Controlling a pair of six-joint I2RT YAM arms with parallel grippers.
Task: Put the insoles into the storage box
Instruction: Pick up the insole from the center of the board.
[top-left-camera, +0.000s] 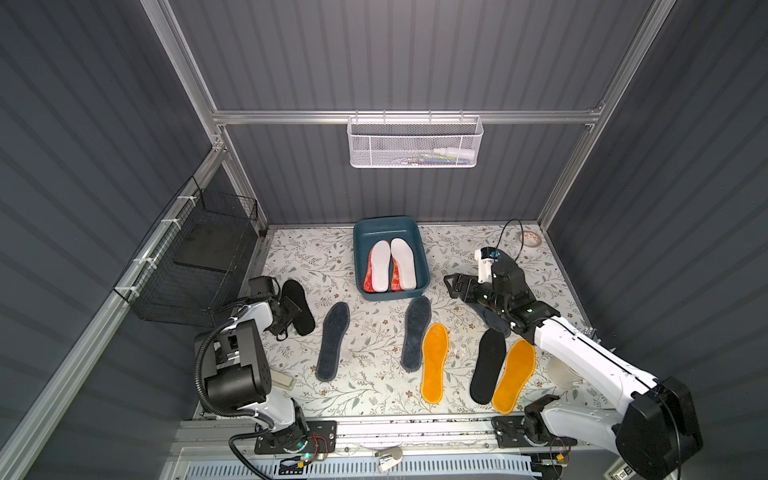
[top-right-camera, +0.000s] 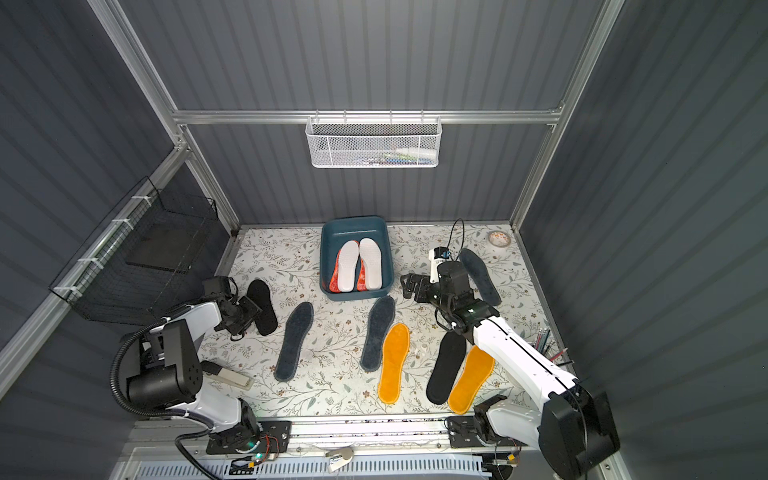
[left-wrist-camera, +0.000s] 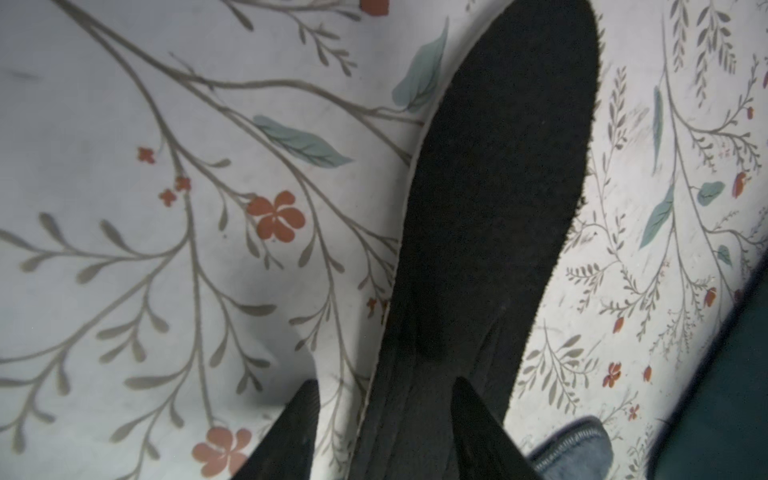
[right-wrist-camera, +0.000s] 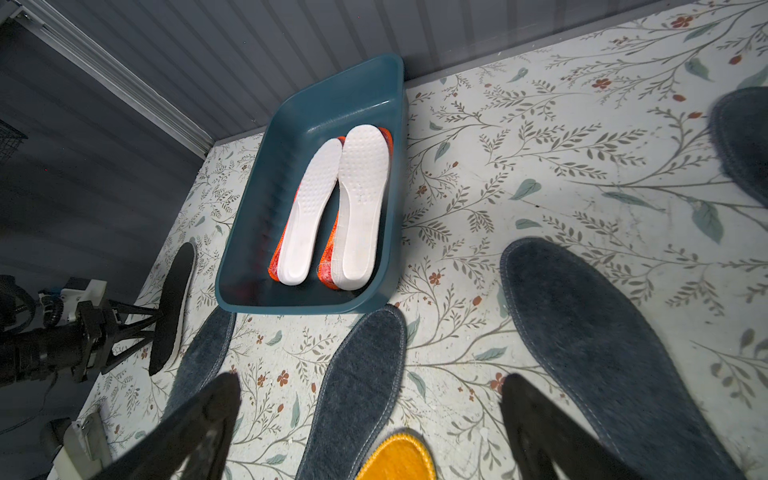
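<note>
At middle left of a top view the left claw (top-left-camera: 294, 312) stands half-narrowed astride the edge of a black insole (top-left-camera: 306, 322), the pinch uncertain. The pick is in hand, and next likely calls for a firm close, then a lift to the storage box (top-left-camera: 386, 222) at upper centre; the right claw (right-wrist-camera: 372, 378) gapes wide, empty. The counter (top-left-camera: 374, 395) bears two orange-yellow insoles (top-left-camera: 434, 363), two black and four grey-blue insoles (right-wrist-camera: 357, 395); the box holds two white insoles (top-left-camera: 381, 266) over two red-orange insoles (top-left-camera: 368, 278).

The storage box (top-left-camera: 388, 227) sits midway along the tabletop's (top-left-camera: 374, 332) far edge, with white insoles (top-left-camera: 381, 266) atop red-orange insoles (top-left-camera: 367, 279) inside. Grey-blue insoles (top-left-camera: 332, 340), orange insoles (top-left-camera: 434, 361) and black insoles (top-left-camera: 488, 365) lie loose nearer the front edge.
</note>
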